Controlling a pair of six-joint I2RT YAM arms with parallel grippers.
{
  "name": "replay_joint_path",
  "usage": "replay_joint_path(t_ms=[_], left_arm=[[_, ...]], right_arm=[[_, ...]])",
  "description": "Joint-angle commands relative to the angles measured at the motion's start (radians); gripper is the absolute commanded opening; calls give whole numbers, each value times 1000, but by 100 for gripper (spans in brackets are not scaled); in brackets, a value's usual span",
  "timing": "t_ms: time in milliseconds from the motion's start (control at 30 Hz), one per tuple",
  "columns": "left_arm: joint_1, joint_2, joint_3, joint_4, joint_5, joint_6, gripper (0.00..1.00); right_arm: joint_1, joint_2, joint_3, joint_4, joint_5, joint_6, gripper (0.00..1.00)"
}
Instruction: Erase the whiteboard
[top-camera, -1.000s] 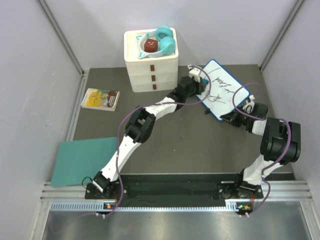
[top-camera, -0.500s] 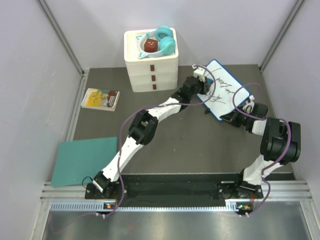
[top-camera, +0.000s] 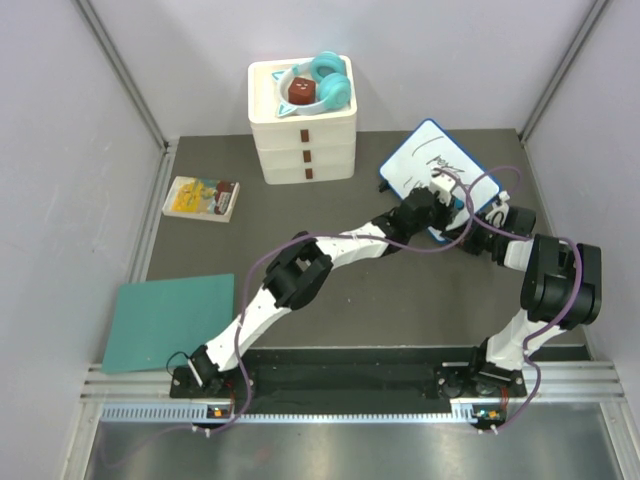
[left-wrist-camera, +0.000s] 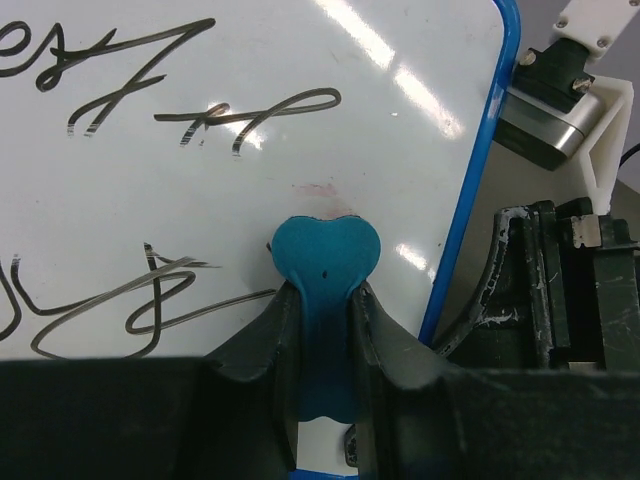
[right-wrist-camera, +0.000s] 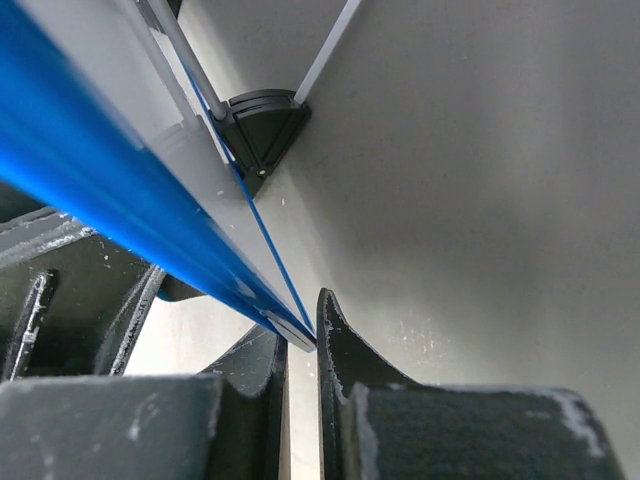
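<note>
Two grippers, both engaged on one item.

Item 1: whiteboard (top-camera: 420, 160). White face, blue rim, rounded corners. It sits at the right rear of the table (top-camera: 350, 290), turned corner-on to the table edges, to the right of the white drawer box (top-camera: 302, 140). Black handwriting shows on the face in the overhead view. In the left wrist view the writing on the whiteboard (left-wrist-camera: 250, 150) lies to the left of the gripper, and a faint pinkish smudge lies just above it.

Item 2: left gripper (top-camera: 430, 197). It is placed over the near part of the board. Its jaws are clamped on a teal eraser pad (left-wrist-camera: 325, 255), seen at the left gripper (left-wrist-camera: 322, 300) in its own camera. The pad's rounded head is pressed flat on the white surface, close to the blue right-hand rim.

Item 3: right gripper (top-camera: 468, 230). It is at the board's near-right edge. Its own camera shows the right gripper (right-wrist-camera: 300, 320) closed tight on the thin blue rim of the whiteboard (right-wrist-camera: 90, 200), with a black foot (right-wrist-camera: 262, 125) visible beyond (whether the board rests on the table there cannot be told).

Item 4: sundries, all well apart from the board.
- teal headphones (top-camera: 330, 80) on top of the drawer box
- yellow booklet (top-camera: 201, 198) at the left
- teal sheet (top-camera: 165, 320) at the near left
</note>
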Motion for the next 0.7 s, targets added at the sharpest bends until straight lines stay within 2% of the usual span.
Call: replay_joint_path(t_ms=[0, 133, 267, 367, 533, 667], left_arm=[[42, 14, -19, -240, 23, -57, 0], [134, 15, -2, -291, 49, -223, 0], [232, 51, -2, -274, 198, -442, 0], [288, 86, 14, -258, 243, -537, 0], [282, 94, 72, -270, 111, -481, 0], [251, 107, 110, -250, 71, -385, 0]], right_arm=[[13, 36, -37, -214, 52, -58, 0], [13, 36, -37, -214, 52, -58, 0], [13, 38, -37, -214, 52, -59, 0], [13, 36, -37, -214, 52, -58, 0], [13, 36, -39, -214, 52, -58, 0], [13, 38, -37, -215, 52, -59, 0]])
